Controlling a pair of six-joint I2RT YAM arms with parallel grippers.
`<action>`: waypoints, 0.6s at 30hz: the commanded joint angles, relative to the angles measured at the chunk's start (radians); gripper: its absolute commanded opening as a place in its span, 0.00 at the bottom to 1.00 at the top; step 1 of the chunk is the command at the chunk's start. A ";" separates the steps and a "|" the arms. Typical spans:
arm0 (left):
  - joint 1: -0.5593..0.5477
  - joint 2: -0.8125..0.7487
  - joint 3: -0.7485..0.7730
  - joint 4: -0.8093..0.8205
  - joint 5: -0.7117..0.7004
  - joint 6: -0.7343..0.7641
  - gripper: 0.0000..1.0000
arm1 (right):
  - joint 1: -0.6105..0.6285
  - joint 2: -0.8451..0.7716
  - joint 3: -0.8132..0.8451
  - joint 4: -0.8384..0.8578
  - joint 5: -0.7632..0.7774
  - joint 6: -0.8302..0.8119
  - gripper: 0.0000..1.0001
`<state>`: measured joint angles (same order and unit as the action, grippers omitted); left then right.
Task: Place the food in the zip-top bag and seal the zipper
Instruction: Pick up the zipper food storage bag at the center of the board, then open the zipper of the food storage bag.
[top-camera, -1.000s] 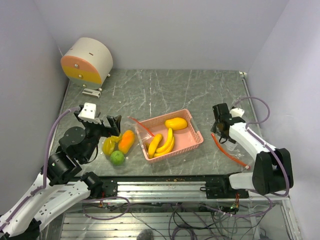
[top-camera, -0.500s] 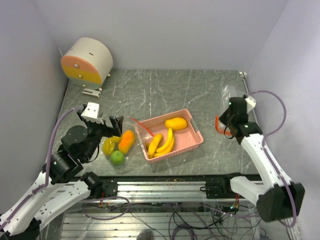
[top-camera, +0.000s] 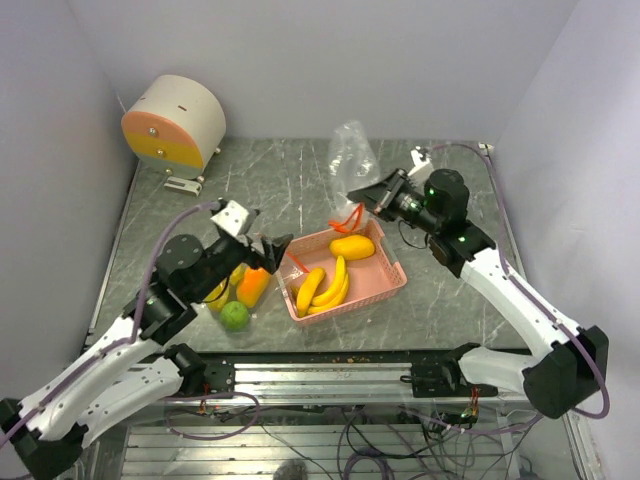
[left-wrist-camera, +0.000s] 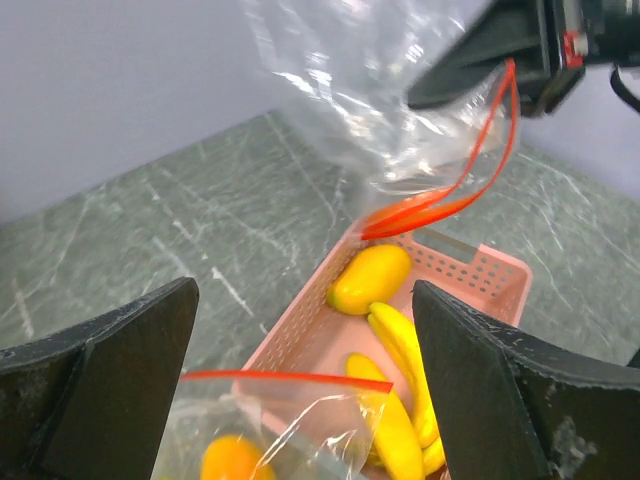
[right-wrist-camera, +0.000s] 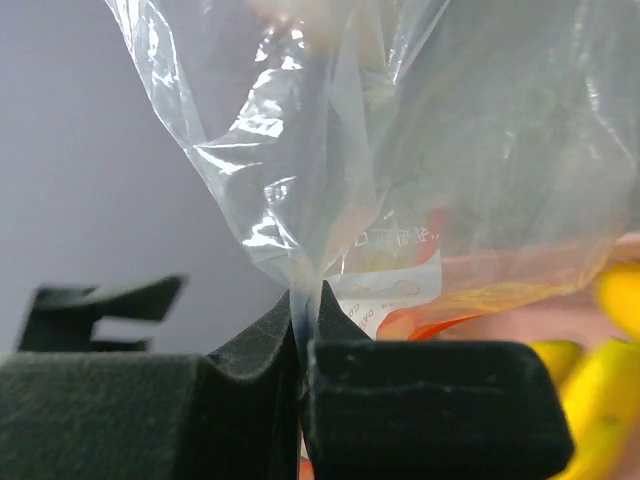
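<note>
The right gripper (top-camera: 368, 193), clamped on a thin fold of the limp zip-top bag (top-camera: 350, 150) above the pink basket (top-camera: 393, 285), could let it slip; the left gripper (top-camera: 268, 245) gapes wide, empty.

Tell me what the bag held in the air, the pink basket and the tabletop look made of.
Bag: thin clear plastic film, glossy; it crinkles and glints. Basket: probably rigid moulded plastic, smooth pink, walls pierced with holes. Tabletop: dark grey marble or an imitation, judging by pale veins; cannot tell which.
</note>
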<state>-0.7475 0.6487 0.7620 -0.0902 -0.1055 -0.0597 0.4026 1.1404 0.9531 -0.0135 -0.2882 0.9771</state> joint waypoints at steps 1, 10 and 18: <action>0.004 0.120 0.037 0.181 0.220 0.101 0.99 | 0.111 0.049 0.123 0.198 -0.132 0.102 0.00; 0.003 0.153 0.017 0.263 0.196 0.261 0.99 | 0.128 0.094 0.158 0.288 -0.246 0.207 0.00; 0.002 0.150 -0.048 0.462 0.132 0.284 0.99 | 0.129 0.093 0.123 0.350 -0.307 0.271 0.00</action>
<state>-0.7475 0.7830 0.7380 0.2245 0.0547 0.1925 0.5270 1.2304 1.0908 0.2607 -0.5358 1.1984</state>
